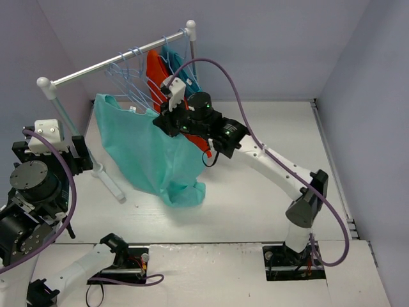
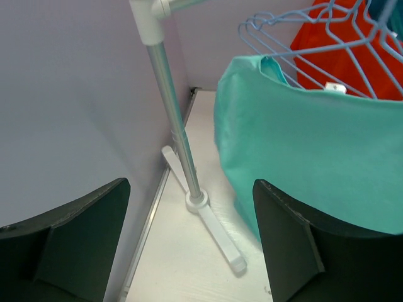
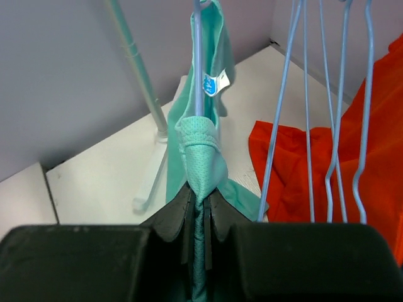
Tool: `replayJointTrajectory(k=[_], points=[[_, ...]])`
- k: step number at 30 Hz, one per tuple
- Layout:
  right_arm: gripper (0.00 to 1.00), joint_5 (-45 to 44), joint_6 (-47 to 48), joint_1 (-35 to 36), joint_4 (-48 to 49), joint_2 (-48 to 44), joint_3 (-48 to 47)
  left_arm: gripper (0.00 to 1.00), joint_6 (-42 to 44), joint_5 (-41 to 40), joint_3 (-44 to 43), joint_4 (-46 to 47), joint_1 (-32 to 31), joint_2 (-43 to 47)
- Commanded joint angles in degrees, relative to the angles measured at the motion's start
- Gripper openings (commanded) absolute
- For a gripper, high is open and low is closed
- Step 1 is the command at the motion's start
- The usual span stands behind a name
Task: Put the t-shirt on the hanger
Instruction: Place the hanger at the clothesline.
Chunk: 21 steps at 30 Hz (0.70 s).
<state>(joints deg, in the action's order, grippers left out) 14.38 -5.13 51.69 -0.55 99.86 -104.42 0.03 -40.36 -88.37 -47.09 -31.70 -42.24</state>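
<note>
T-shirt (image 1: 146, 150) first: it hangs in a long mint sheet below the clothes rail (image 1: 115, 61), top edge up among the pale wire hangers, bottom hem crumpled on the desk (image 1: 255, 211). The right end effector (image 3: 201, 202) is pressed together on a fold of the mint fabric near the collar. In the right wrist view that fold sits right against one hanger (image 3: 198, 63), whose wire runs down into the cloth beside the small neck label.

The left end effector (image 2: 189, 217) is spread wide and holds nothing. It faces the rack's post (image 2: 173, 107) and the near side of the shirt, apart from both.

I'd judge the job well under way but not finished. The shirt is lifted and one part seems to be on the wire. I can't tell whether both shoulders are seated. What looks left is settling the other side and letting go. An orange shirt (image 1: 153, 71) hangs just behind.
</note>
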Motion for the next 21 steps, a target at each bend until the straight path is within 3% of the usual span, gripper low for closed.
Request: replayJointTrajectory(k=[1,13,21], points=[[0.0,-9.86,-2.59,1.31,9.85,3.11,-8.68,0.75,-4.32,1.07,3.1,-1.2,0.41,1.88],[0.0,-11.39,-5.35,2.65,11.44,18.52,-26.14,0.79,-9.59,5.49,14.53,-4.41,0.41,9.24],[0.0,-11.6,-5.55,4.13,12.55,22.94,-26.26,0.79,-11.69,5.91,21.05,-4.24,0.41,14.04]])
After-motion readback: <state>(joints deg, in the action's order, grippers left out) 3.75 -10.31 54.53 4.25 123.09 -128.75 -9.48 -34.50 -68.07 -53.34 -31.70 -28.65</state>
